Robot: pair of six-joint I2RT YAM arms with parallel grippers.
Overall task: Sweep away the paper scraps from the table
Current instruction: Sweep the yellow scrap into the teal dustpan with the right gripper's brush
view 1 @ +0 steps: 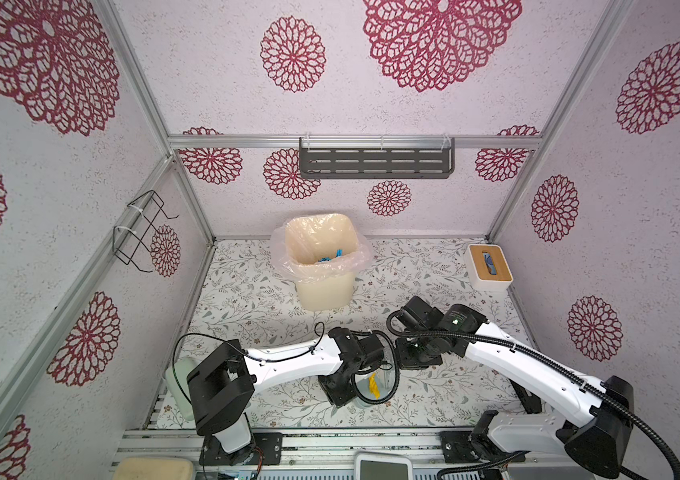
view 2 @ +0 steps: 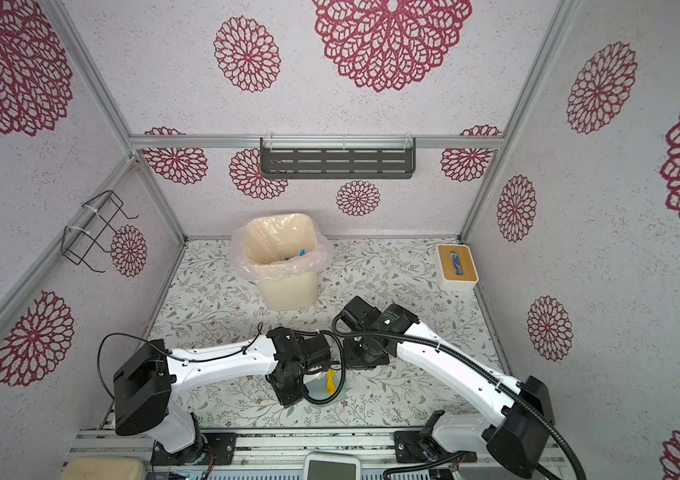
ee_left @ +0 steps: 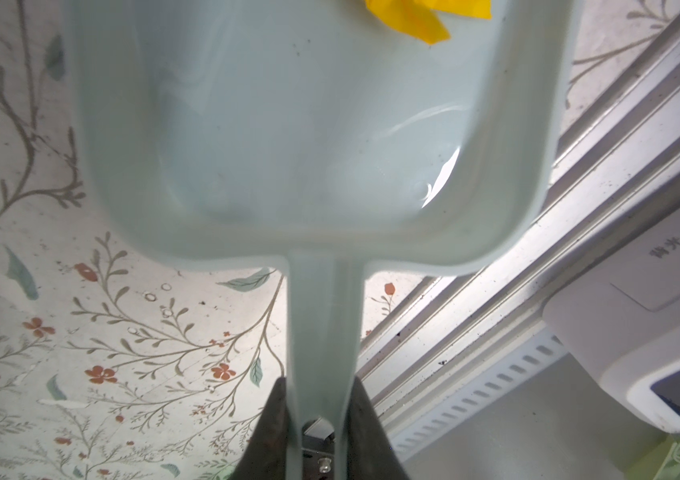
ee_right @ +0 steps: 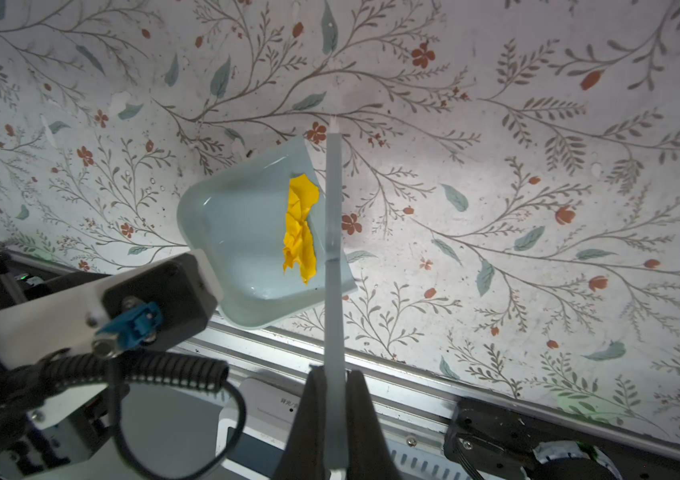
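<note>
My left gripper (ee_left: 318,384) clamps the dustpan (ee_left: 309,124), right gripper (ee_right: 336,374) pinches a thin stick (ee_right: 333,208); one crumpled yellow paper scrap (ee_right: 300,228) inside.

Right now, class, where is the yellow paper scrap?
In both top views the yellow scrap lies inside the pale blue dustpan, near the table's front edge at mid-width; the left gripper holds the dustpan's handle.

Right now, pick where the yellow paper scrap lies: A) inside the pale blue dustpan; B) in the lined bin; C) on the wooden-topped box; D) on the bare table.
A: in the right wrist view the yellow scrap rests inside the dustpan, beside the thin pale blade clamped in the right gripper's fingers.
</note>
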